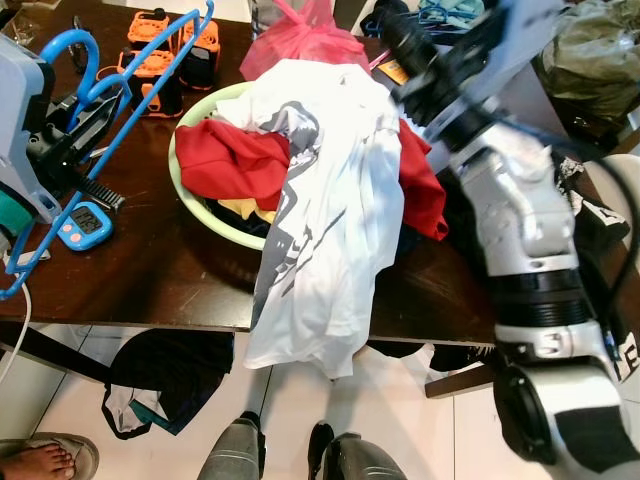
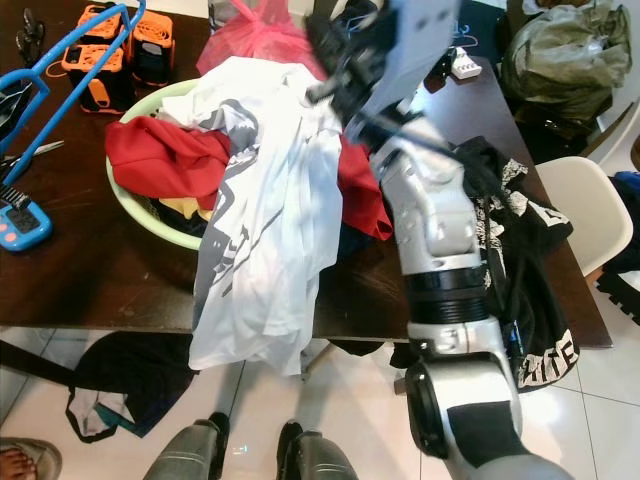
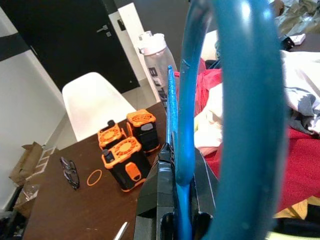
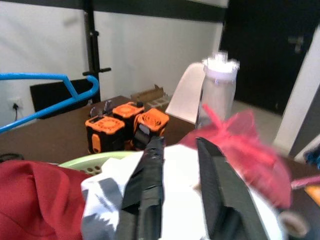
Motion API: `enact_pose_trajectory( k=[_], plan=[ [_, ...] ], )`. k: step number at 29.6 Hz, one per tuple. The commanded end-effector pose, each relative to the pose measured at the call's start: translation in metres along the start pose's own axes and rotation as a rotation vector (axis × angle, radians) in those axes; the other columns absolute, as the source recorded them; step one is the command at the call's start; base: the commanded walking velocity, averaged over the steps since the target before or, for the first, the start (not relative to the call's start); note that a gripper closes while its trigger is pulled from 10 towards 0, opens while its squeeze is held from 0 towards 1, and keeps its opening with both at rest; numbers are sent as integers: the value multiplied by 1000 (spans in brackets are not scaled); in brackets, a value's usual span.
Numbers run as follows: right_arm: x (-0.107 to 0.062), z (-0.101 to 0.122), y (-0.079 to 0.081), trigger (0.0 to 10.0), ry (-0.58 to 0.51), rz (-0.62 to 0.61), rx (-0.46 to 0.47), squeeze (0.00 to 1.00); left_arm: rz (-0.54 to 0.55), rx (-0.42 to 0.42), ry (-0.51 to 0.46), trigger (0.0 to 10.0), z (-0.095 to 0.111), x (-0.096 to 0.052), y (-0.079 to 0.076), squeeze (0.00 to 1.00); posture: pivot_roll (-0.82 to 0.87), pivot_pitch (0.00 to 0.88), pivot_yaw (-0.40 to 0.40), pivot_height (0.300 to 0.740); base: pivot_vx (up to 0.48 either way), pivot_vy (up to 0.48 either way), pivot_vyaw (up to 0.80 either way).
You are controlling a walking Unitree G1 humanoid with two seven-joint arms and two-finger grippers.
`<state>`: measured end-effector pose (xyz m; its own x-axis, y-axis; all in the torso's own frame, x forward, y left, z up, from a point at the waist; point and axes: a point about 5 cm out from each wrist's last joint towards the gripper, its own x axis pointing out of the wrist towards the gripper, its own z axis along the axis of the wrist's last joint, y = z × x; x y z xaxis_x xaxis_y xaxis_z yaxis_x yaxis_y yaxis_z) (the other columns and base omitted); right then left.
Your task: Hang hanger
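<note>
Our left gripper (image 1: 62,135) is clamped on the blue hanger (image 1: 120,110), held up left of the green basin (image 1: 195,215). Our right gripper (image 4: 180,165), fingers apart, hovers above the white shirt (image 1: 320,230) draped over that basin.

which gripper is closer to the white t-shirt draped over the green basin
Right. The right gripper sits open just above the white t-shirt; the left gripper is off to the side, shut on the blue plastic hanger.
</note>
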<state>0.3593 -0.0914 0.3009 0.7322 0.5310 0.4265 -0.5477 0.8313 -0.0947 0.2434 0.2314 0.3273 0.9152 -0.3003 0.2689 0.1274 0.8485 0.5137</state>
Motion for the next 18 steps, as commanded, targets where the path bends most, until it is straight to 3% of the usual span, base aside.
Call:
enact_pose_trajectory(
  k=[1, 5, 9, 10, 15, 16, 18],
  plan=[
    [-2, -23, 5, 10000, 94, -36, 53, 1000, -16, 10, -17, 10000, 2, 0, -4, 0, 249, 122, -48, 740, 0, 0, 0],
    [7, -50, 24, 10000, 194, -116, 115, 1000, -17, 11, -17, 10000, 1, 1, -3, 0, 254, 123, -46, 740, 0, 0, 0],
    [17, -62, 39, 10000, 236, -133, 80, 1000, -16, 15, -17, 10000, 1, 1, -3, 0, 264, 125, -52, 740, 0, 0, 0],
    [19, -64, 39, 10000, 240, -154, 58, 0, -13, 17, -16, 10000, 2, 0, -2, 0, 268, 126, -56, 740, 0, 0, 0],
    [25, -54, 29, 10000, 169, -291, 18, 0, -5, 24, -11, 10000, 2, -2, -2, 0, 276, 129, -63, 740, 0, 0, 0],
    [25, -54, 29, 10000, 169, -291, 18, 0, -5, 24, -11, 10000, 2, -2, -2, 0, 276, 129, -63, 740, 0, 0, 0],
    [29, -37, 29, 10000, 66, -265, 54, 0, -3, 25, -9, 10000, 2, -3, -2, 0, 278, 131, -63, 740, 0, 0, 0]
  ],
)
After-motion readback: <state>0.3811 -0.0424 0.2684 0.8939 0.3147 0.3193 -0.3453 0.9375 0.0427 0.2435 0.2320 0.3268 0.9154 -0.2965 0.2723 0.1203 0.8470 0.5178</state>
